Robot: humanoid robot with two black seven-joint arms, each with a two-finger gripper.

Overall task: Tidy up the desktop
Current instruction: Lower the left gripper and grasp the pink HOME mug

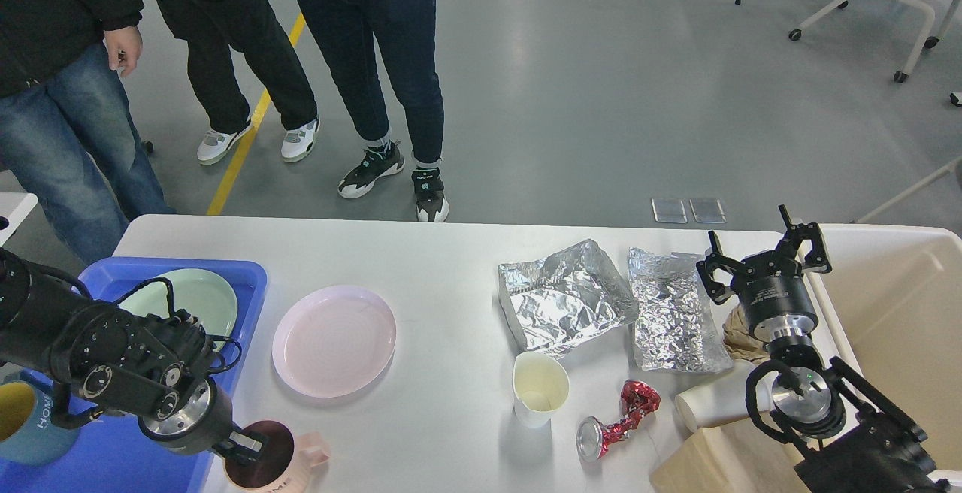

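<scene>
Here the left gripper point(244, 448) grips the pink mug point(274, 463) by its rim, presumably bound for the blue tray point(252, 271); the right gripper point(763, 256) hovers, jaws spread

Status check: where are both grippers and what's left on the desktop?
Left gripper at the pink mug, grip unclear. Right gripper open, empty, above the foil. Desktop uncleared: pink plate, paper cup, crushed can.
</scene>
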